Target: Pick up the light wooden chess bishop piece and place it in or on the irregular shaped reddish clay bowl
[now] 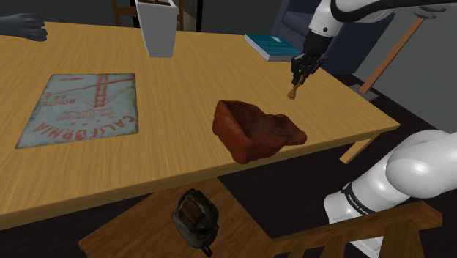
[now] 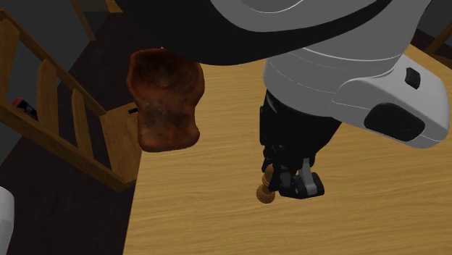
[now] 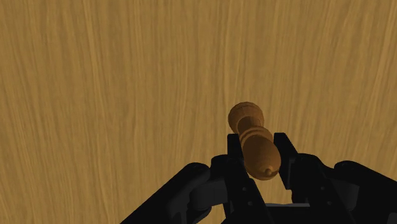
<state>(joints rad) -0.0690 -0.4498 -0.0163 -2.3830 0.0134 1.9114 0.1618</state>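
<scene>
The light brown wooden bishop (image 3: 254,141) is clasped between the black fingers of my gripper (image 3: 259,156), its round base pointing away from the hand over the bare table top. In the shoulder view the gripper (image 1: 296,82) hangs above the table with the bishop (image 1: 293,91) sticking out below it. The lumpy reddish-brown bowl (image 1: 256,128) sits on the table near the front edge, down and to the left of the gripper in that view. In the second exterior view the bishop (image 2: 265,190) shows under the gripper (image 2: 284,181), and the bowl (image 2: 165,98) lies at the table edge.
A white rectangular vase (image 1: 158,28) stands at the back of the wooden table (image 1: 176,157), a California placemat (image 1: 80,108) lies at its left and a teal book (image 1: 274,45) near the gripper. A chair with a dark bag (image 1: 195,218) sits below the front edge.
</scene>
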